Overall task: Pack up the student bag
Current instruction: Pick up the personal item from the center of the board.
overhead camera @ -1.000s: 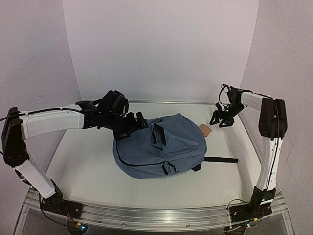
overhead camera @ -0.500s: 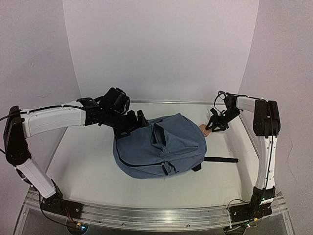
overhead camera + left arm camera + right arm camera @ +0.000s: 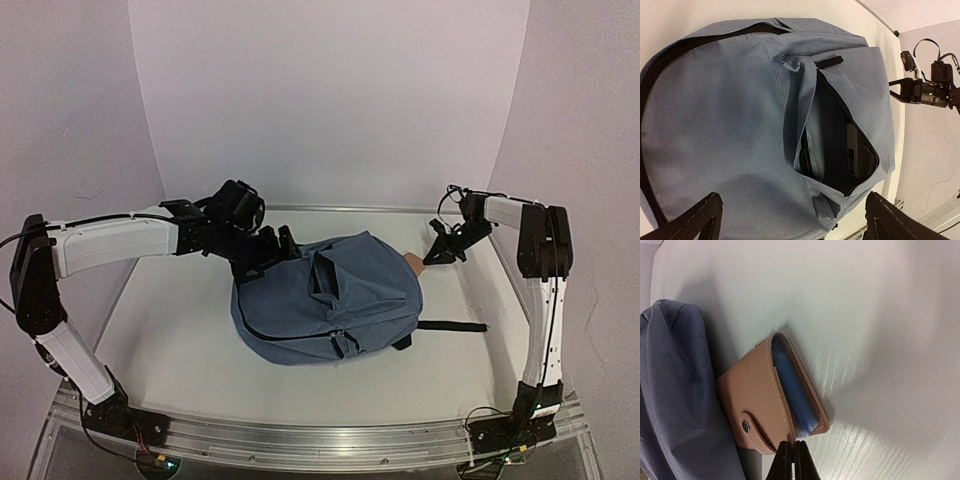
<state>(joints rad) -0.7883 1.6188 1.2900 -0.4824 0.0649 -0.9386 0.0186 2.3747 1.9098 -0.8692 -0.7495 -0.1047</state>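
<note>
Because the right gripper (image 3: 792, 460) sits closed at the very edge of the wallet (image 3: 760, 400) beside the bag (image 3: 675, 390), the wallet may slip free; the left gripper (image 3: 790, 216) gapes wide.

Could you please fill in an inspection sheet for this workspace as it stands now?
Surface: white table, no spills seen.
Job's things: student bag lies at the centre, front pocket gaping, pale flat item inside.
Clutter: tan snap case with blue lining on the table beside the bag's far right side.
End effectors: left end effector open over the bag's left edge; right end effector shut at the case's edge, grip uncertain.
Cables: black cable loop at the right wrist.
Surroundings: pale walls; metal rail along the near edge.
</note>
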